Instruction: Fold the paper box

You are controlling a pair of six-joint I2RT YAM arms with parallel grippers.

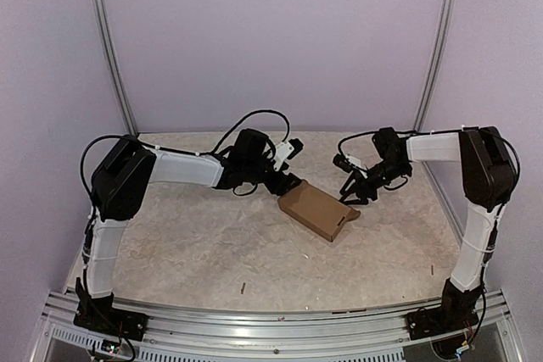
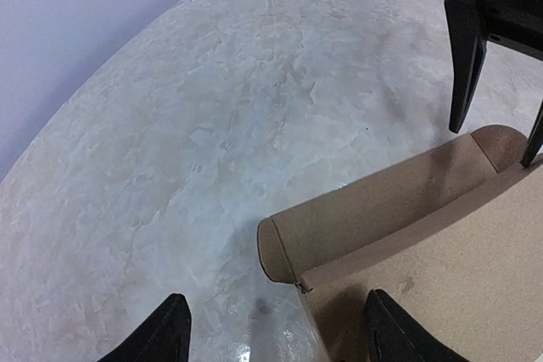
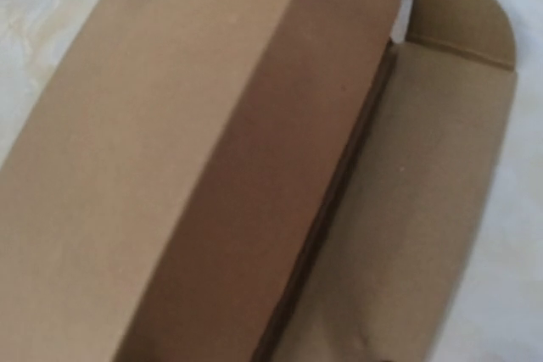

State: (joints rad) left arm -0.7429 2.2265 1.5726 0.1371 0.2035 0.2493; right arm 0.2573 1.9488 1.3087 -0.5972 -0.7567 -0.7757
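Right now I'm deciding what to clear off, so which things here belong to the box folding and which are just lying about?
Job: the paper box, one flap sticking out; the left gripper at its far corner; the right gripper by that flap.
Lying about: two small dark bits on the table, near the front edge.
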